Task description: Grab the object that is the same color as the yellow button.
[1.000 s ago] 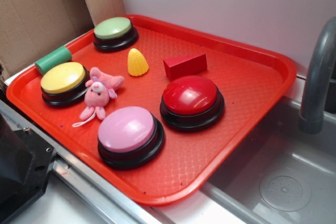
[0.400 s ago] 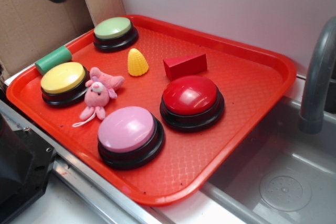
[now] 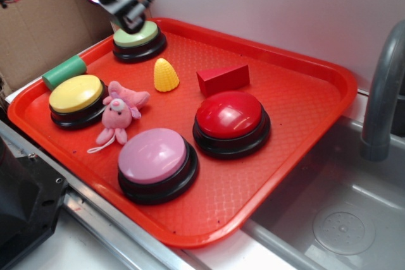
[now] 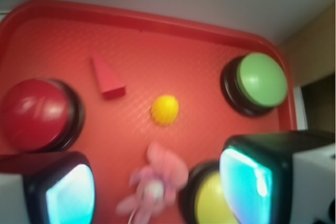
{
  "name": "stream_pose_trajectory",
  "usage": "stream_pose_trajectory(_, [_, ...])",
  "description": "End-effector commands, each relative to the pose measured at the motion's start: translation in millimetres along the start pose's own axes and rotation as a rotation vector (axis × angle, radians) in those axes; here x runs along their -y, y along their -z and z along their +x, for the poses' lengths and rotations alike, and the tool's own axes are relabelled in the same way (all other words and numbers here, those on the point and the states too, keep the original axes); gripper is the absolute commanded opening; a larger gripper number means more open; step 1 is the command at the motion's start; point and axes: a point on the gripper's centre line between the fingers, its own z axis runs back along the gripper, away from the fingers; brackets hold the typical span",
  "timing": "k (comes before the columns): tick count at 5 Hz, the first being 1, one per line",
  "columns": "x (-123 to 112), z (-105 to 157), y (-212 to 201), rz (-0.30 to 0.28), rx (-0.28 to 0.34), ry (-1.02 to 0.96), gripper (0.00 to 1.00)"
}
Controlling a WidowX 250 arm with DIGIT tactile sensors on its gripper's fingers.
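The small yellow corn-cob toy (image 3: 166,75) stands on the red tray (image 3: 297,99), between the green-topped button and the red wedge; it also shows in the wrist view (image 4: 165,109). The yellow button (image 3: 76,95) sits at the tray's left, partly behind a fingertip in the wrist view (image 4: 210,203). My gripper (image 3: 117,1) hangs high at the back left, above the green-topped button (image 3: 136,35), well away from the corn. In the wrist view (image 4: 157,190) its jaws stand wide apart with nothing between them.
A pink plush toy (image 3: 119,113) lies beside the yellow button. A pink-topped button (image 3: 154,156) and a red-topped button (image 3: 230,117) stand at the tray's front. A red wedge (image 3: 223,78), a green cylinder (image 3: 64,71), a sink and grey faucet (image 3: 383,93) at right.
My gripper has come into view from the top left and moved right and down, now over the green-topped button. The objects on the tray have not moved.
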Motion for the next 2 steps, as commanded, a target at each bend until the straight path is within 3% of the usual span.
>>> stream_pose_trajectory(1, [-16.1, 25.4, 56.2, 0.022, 0.048, 0.075, 1.0])
stream_pose_trajectory(2, [-17.7, 26.4, 86.3, -0.023, 0.024, 0.084, 1.0])
